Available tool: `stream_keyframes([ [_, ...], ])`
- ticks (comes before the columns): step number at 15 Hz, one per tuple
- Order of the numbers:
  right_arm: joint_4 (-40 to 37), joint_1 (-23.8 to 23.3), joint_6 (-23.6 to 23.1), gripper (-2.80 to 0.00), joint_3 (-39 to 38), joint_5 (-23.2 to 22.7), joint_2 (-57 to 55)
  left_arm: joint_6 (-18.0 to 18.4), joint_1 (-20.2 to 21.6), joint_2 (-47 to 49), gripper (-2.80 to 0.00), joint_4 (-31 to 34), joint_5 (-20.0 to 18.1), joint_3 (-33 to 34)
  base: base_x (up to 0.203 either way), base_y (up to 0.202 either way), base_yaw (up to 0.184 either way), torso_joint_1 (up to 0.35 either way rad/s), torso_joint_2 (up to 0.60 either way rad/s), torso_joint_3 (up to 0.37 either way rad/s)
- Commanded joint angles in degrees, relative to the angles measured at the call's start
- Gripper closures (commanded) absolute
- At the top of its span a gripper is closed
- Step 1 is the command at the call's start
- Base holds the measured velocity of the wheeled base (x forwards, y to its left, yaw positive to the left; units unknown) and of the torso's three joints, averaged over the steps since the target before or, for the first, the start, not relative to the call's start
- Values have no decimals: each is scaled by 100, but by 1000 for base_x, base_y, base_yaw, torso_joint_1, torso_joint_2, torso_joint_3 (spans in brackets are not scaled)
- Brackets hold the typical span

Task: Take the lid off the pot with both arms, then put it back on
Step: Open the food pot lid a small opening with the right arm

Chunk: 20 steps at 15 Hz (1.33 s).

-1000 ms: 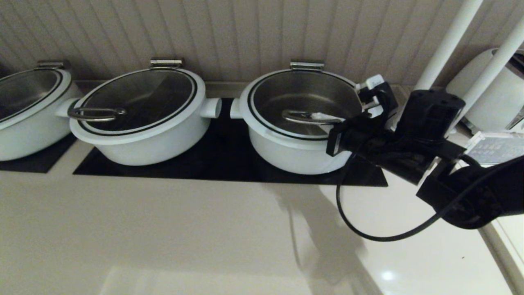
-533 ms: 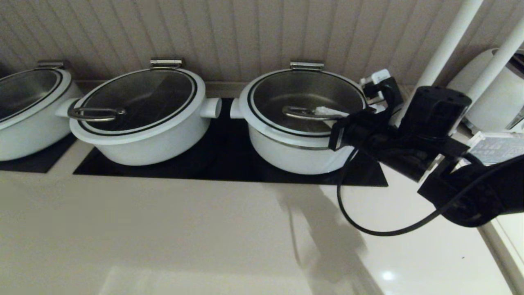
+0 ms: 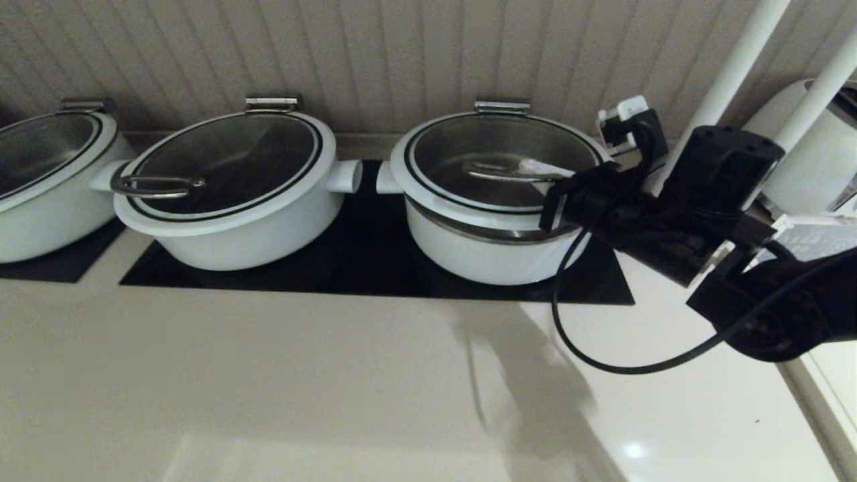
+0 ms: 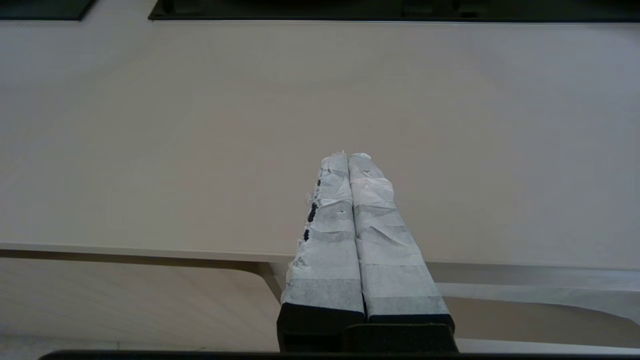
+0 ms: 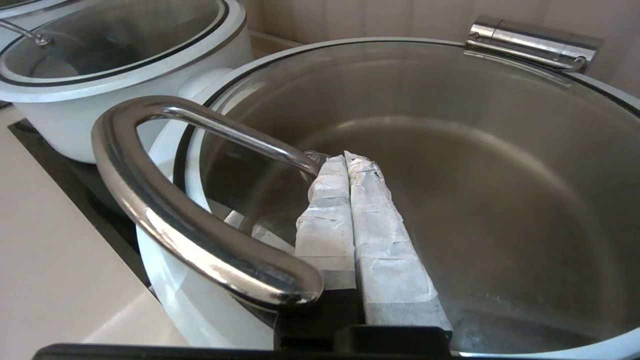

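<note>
The pot [image 3: 469, 258] is the right one of the white pots at the back wall. Its glass lid [image 3: 462, 144] is tilted, front edge raised off the pot so a steel band shows beneath, and its back stays at the steel hinge plate [image 3: 502, 106]. My right gripper [image 3: 529, 167] is shut, its taped fingers [image 5: 380, 235] slid under the lid's steel handle [image 5: 165, 215], which rests over them. The steel bowl shows through the glass [image 5: 475, 165]. My left gripper [image 4: 348, 157] is shut and empty, low over the counter's front edge, out of the head view.
A like white pot with lid [image 3: 227, 181] stands left of the task pot and another [image 3: 40, 181] at the far left, all on black hob panels [image 3: 375, 264]. Two white posts [image 3: 730, 73] and a white appliance [image 3: 817, 154] stand at the right. Pale counter [image 3: 301, 375] lies in front.
My right gripper has risen with the handle on it, tipping the lid's front edge up off the pot. The steel gap under the rim has widened.
</note>
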State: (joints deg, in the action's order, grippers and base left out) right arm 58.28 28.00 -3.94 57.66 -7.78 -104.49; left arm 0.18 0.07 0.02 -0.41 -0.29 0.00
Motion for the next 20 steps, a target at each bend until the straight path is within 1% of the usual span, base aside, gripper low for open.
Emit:
stream_keyframes([
  [1, 43, 4, -2, 0, 17, -4, 28, -1, 1, -2, 0, -2, 2, 0, 0, 0, 0, 0, 0, 0],
  [13, 52, -40, -2, 0, 272, -4, -28, 26, 10, -2, 0, -11, -6, 0, 0, 0, 0, 0, 0, 0],
  [17, 52, -124, -2, 0, 459, -2, -176, 212, 1, -2, 0, -11, -58, 0, 0, 0, 0, 0, 0, 0],
  [20, 34, -146, -2, 0, 676, 22, -257, 596, 1, 20, 0, -19, -189, 0, 0, 0, 0, 0, 0, 0],
])
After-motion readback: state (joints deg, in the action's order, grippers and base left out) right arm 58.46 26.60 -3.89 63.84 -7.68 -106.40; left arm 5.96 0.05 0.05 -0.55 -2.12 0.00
